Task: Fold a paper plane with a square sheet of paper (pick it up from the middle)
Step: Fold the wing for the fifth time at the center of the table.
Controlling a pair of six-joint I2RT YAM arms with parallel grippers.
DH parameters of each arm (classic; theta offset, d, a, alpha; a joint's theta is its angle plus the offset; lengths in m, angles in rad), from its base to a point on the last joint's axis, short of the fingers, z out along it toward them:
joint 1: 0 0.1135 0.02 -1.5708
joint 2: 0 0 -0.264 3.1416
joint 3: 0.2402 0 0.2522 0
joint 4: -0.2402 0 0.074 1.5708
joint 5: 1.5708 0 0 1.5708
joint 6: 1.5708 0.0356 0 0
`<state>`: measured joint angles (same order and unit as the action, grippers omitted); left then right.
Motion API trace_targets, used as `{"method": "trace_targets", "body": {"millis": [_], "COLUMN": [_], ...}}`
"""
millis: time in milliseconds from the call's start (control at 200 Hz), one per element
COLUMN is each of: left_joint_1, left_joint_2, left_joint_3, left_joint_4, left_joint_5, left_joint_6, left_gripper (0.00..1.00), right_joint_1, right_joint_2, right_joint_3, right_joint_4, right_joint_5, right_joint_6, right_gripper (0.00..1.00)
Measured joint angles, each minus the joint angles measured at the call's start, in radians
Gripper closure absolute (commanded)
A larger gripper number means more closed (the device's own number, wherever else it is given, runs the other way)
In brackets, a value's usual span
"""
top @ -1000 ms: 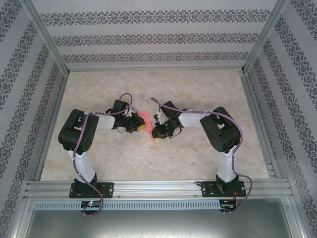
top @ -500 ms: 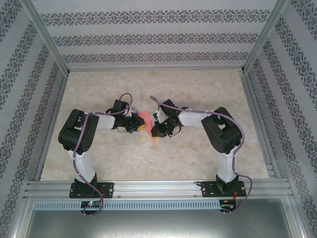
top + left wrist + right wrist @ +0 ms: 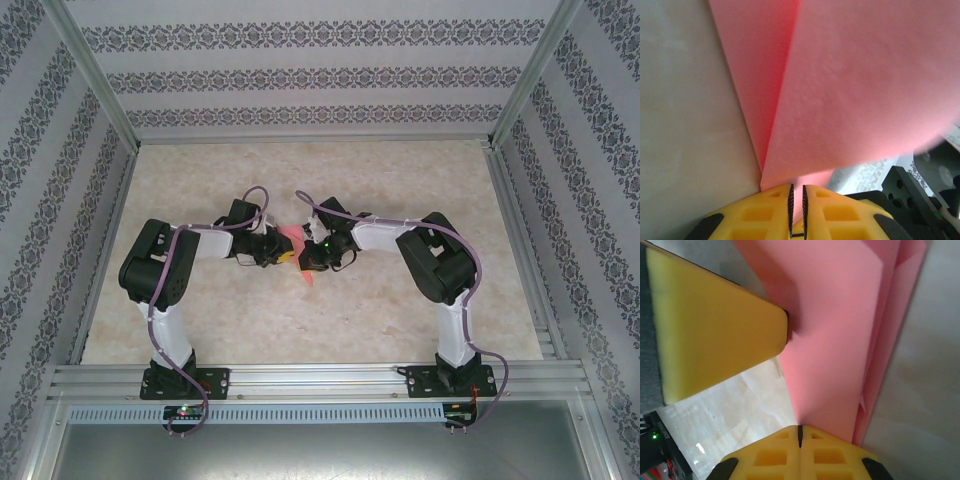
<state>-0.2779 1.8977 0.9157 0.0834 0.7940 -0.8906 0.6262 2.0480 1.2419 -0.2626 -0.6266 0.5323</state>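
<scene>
We have the part-folded paper plane (image 3: 292, 236) caught between the two arms over the middle of the desk (image 3: 200, 320). The left end effector (image 3: 796, 192) is narrowed to a slit with the pink layers running down into it, and the right end effector (image 3: 800, 432) is pressed closed on a lower corner of the same paper. We judge this two-sided pinch is there to hold the stacked flaps taut and aligned along the lengthwise crease, so one side can anchor while the other works the next fold.
</scene>
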Motion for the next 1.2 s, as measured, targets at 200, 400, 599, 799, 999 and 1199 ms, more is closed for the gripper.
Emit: {"method": "trace_targets", "body": {"millis": [200,400,599,799,999,1199], "left_joint_1": [-0.006,-0.006,-0.005,0.004,0.016,0.07], "left_joint_2": [0.007,0.007,0.037,0.074,0.084,0.094], "left_joint_3": [0.045,0.09,0.128,0.136,0.145,0.167], "left_joint_4": [-0.029,-0.032,-0.042,-0.048,-0.058,-0.092], "left_joint_5": [-0.018,-0.024,-0.04,-0.042,-0.02,-0.011], "left_joint_6": [0.102,0.201,0.26,0.279,0.293,0.319], "left_gripper": [0.77,0.77,0.78,0.79,0.79,0.79], "right_joint_1": [-0.002,-0.002,-0.003,-0.009,-0.01,-0.029], "right_joint_2": [0.0,0.0,0.0,0.0,0.0,-0.018], "right_joint_3": [0.0,-0.001,-0.001,-0.001,-0.004,-0.041], "right_joint_4": [-0.002,-0.003,-0.005,-0.018,-0.034,-0.038], "right_joint_5": [0.002,0.0,-0.002,-0.01,-0.019,-0.052], "right_joint_6": [-0.006,-0.009,-0.016,-0.036,-0.087,-0.124], "right_gripper": [0.98,0.98,0.98,0.98,0.98,0.98]}}
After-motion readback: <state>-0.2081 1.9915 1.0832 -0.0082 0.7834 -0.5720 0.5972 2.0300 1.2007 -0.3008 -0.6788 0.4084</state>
